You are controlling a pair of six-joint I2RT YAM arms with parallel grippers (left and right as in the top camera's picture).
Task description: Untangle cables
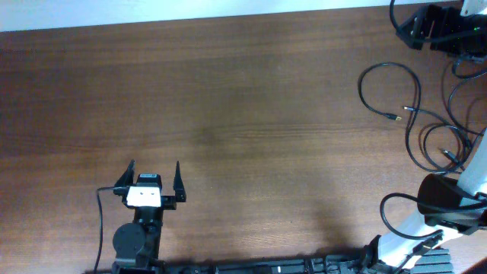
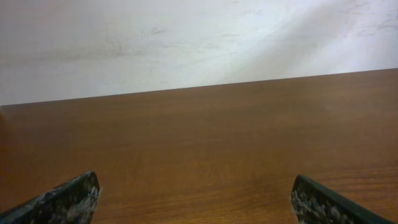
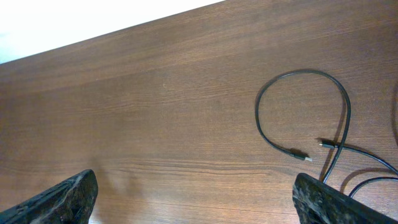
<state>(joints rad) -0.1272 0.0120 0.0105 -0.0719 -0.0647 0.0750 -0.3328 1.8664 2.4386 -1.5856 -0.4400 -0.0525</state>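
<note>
Several thin black cables [image 1: 417, 122] lie in loose loops at the table's right side. One loop [image 1: 378, 70] ends in two small metal-tipped plugs [image 1: 395, 118]. The right wrist view shows this loop [image 3: 343, 99] and a plug [image 3: 303, 157] ahead and to the right of my right gripper [image 3: 196, 193], which is open, empty and clear of the cables. My left gripper [image 1: 154, 176] is open and empty at the table's front left, far from the cables. In the left wrist view it [image 2: 198, 200] faces only bare wood.
My right gripper, black with green lights, hovers over the far right corner, with cords running to it. My right arm's base [image 1: 449, 204] stands at the front right beside the cable loops. A white wall [image 2: 186, 37] rises behind the table's far edge.
</note>
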